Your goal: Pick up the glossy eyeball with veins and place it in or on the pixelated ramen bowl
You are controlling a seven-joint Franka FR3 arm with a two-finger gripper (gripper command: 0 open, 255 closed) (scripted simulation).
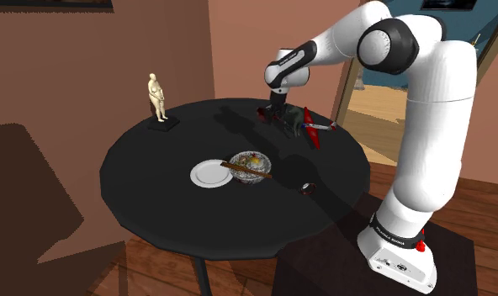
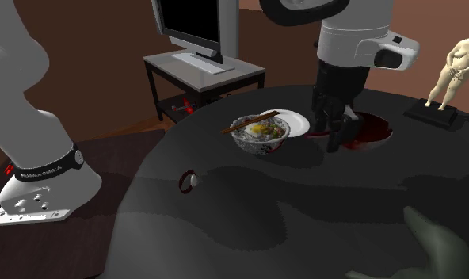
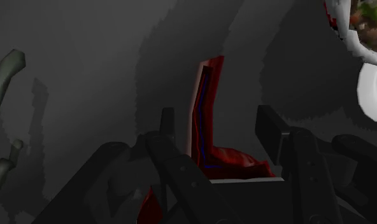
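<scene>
- Pincer sits closest in the wrist view, its fingers apart and clamped on nothing.
- Between those fingers stands a red strip with a blue line down it. I judge it to be part of the eyeball. Bare gaps show on both sides, so it is not held.
- That strip's long axis runs straight away from the hand, along the gap. The fingers therefore face its thin sides, and closing should catch it the narrow way.
- On the worktop, the eyeball lies near the far edge on the arm's side, with the pincer low over one end of it.
- Bowl sits near the worktop's middle, apart from the eyeball and just beside a white plate. The carry would run inward from the edge.
- Near another edge lies a small red-rimmed round thing. I take it for a bystander, though not with certainty.
</scene>
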